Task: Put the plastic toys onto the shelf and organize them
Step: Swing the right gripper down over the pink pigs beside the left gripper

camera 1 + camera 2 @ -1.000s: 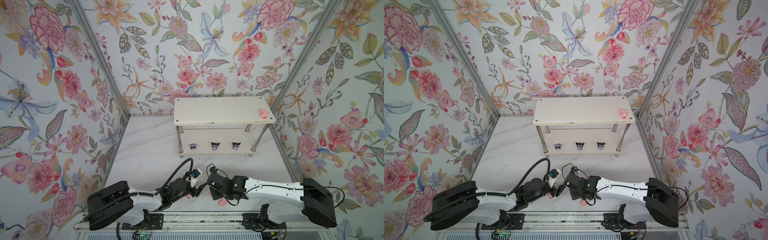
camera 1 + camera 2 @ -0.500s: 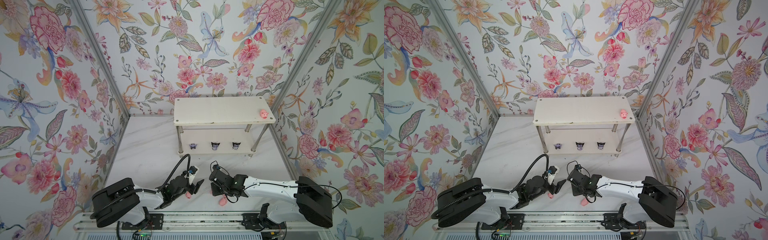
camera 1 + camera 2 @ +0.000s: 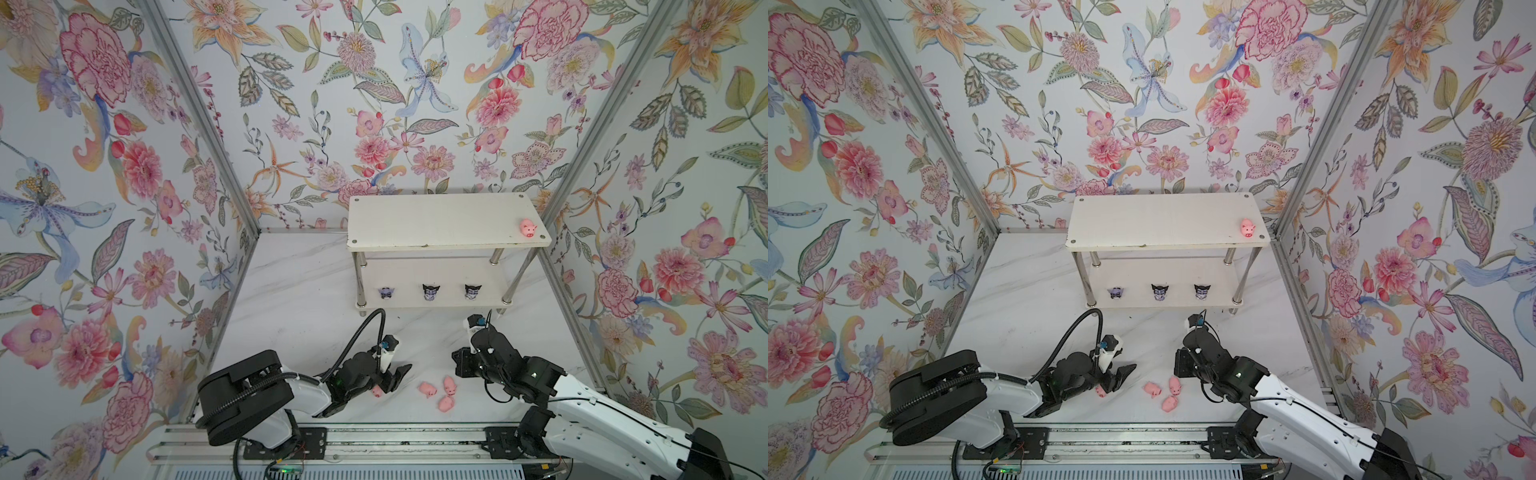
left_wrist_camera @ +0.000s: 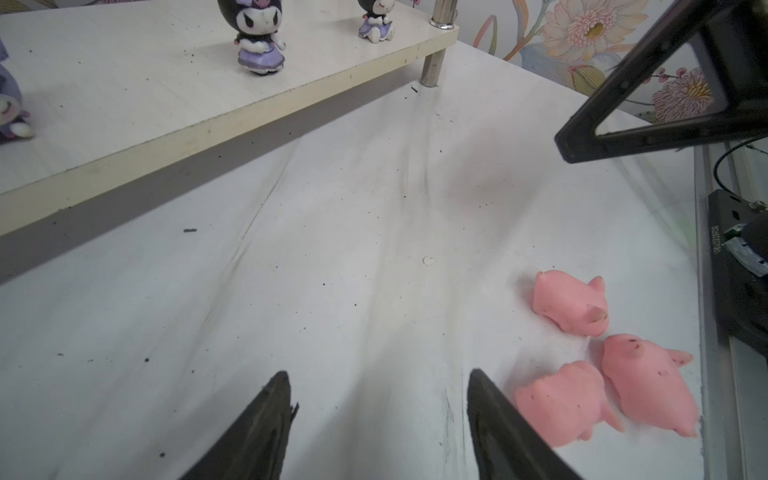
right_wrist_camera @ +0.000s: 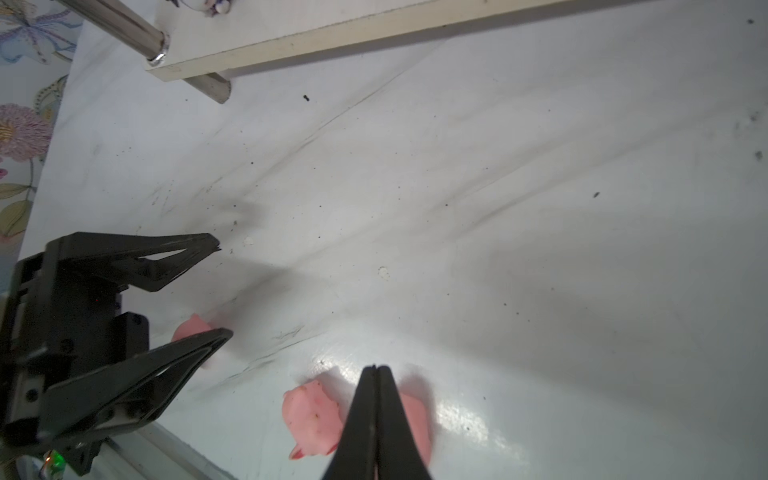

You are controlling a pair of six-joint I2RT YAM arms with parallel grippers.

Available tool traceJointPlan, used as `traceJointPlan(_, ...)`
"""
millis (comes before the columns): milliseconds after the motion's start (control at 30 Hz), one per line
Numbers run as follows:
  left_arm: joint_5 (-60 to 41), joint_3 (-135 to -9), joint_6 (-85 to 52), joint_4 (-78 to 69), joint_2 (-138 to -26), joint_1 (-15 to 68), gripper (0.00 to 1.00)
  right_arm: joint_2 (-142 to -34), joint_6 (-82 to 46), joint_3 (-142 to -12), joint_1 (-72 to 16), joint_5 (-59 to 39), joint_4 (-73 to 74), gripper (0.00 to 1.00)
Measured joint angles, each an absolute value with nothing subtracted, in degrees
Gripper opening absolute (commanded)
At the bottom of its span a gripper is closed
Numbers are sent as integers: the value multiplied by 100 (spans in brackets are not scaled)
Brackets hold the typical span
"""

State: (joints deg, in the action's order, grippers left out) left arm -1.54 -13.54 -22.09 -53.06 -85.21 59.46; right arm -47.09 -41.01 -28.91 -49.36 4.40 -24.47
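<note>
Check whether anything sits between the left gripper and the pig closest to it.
Nothing visible does. In the right wrist view that pig lies between the left gripper's spread fingers, close to one of them; the three other loose pigs lie apart from it.
</note>
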Motion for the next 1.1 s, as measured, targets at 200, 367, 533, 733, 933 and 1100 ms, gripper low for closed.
traceJointPlan(200, -364, -1481, -2257, -5369, -8823, 5946, 66, -5520, -4209, -2891, -6088, 451, -2565, 1)
traceJointPlan(367, -523, -1590, -2324, -5411, -9115, 5946, 67, -6558, -4228, -2915, -6539, 451, -2403, 0)
traceJointPlan(533, -670, -1636, -2322, -5347, -9164, 5946, 66, -7293, -4224, -3157, -6584, 449, -1957, 0)
traceJointPlan(733, -624, -1846, -2147, -5092, -9164, 6060, 66, -7765, -4228, -3354, -6571, 545, -1653, 0)
traceJointPlan(933, -211, -2086, -1734, -4598, -9161, 6471, 66, -7570, -4322, -3354, -6372, 729, -1621, 0)
traceJointPlan(1100, 123, -2091, -1667, -4427, -9139, 6495, 65, -6733, -4397, -3277, -6333, 720, -1529, 4)
